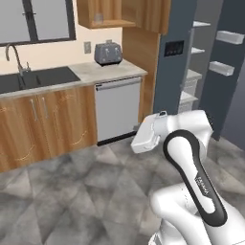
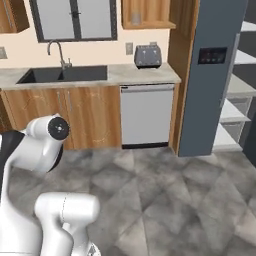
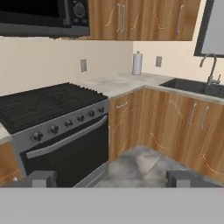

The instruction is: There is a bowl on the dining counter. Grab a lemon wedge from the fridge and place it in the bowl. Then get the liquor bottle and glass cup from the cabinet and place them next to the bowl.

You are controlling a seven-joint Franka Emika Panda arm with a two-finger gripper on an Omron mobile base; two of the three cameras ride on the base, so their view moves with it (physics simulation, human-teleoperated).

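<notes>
Slate-grey fridge [image 1: 174,57] open at right of the kitchen, claw [image 3: 111,178] spread wide and empty.
Hand view: claw tips far apart at the bottom, nothing between them, facing a black stove [image 3: 52,127] and wooden cupboards [image 3: 175,127], well apart from the fridge. Fridge door swung open, white shelves [image 1: 194,74] showing; lemon wedge too small to spot. Wooden wall cabinet [image 1: 103,14] above the toaster [image 1: 108,52] holds a glass cup [image 1: 98,18] on its shelf.
</notes>
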